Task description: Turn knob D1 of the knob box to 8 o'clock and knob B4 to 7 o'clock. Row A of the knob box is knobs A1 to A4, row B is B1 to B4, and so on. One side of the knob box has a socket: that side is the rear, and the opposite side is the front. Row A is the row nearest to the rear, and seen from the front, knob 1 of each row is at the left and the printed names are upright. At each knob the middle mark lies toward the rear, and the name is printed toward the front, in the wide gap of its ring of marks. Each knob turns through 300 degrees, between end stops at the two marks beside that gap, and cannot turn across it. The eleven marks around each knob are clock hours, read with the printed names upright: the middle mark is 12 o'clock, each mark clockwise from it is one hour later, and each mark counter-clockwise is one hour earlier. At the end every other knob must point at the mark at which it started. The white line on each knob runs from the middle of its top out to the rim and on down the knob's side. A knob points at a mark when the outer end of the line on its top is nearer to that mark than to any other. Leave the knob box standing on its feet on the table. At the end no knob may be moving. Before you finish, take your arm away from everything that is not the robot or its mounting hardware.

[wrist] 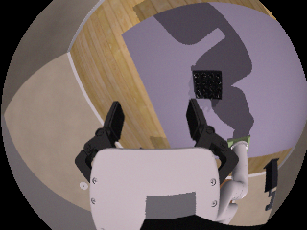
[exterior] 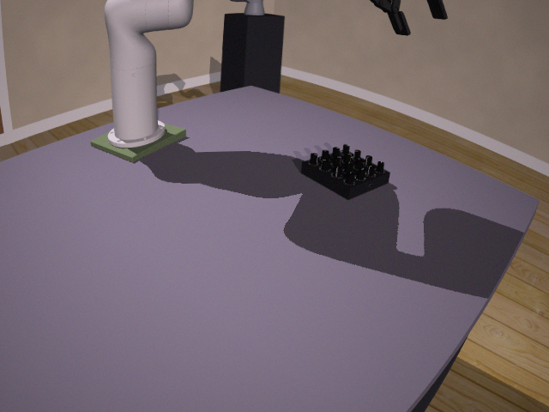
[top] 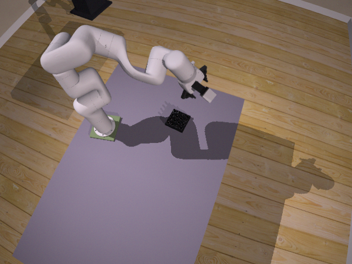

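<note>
The black knob box stands upright on the table, knobs up. Its knobs stand in a grid of rows; their white lines, printed names and marks are too small to read in any view. A small feature, perhaps the socket, shows on the box's right-hand side in the exterior view. My gripper is open and empty, high above the table and off to one side of the box. It touches nothing.
The mauve table top carries the box and the arm's green base plate. The arm's shadow falls across the table and around the box. A black pedestal stands on the floor beyond the table.
</note>
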You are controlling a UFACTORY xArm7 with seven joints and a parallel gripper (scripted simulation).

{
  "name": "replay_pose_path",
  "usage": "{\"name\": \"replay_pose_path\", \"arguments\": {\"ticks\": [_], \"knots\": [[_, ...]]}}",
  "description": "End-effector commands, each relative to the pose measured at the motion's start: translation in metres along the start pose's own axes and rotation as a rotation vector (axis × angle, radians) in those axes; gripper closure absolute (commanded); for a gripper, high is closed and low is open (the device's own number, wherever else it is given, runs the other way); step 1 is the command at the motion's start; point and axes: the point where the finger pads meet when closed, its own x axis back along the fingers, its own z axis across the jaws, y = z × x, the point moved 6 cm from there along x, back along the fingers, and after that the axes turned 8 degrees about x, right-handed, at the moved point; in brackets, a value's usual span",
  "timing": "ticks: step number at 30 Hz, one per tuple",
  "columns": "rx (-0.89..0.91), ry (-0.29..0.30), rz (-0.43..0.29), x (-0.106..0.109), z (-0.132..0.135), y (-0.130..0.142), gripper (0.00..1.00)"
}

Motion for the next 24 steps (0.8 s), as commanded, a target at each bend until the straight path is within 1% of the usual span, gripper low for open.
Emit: {"name": "replay_pose_path", "arguments": {"ticks": [1,7,8,20,21,24], "knots": [[0.005,0.005,0.007,-0.003,-0.001,-0.002,0.0],[0.005,0.005,0.007,-0.003,-0.001,-0.002,0.0],[0.063,0.062,-0.033,-0.033,0.008,0.017,0.0],[0.066,0.065,-0.035,-0.034,0.009,0.018,0.0],[0.115,0.118,-0.071,-0.06,0.021,0.035,0.0],[0.14,0.146,-0.09,-0.073,0.029,0.044,0.0]]}}
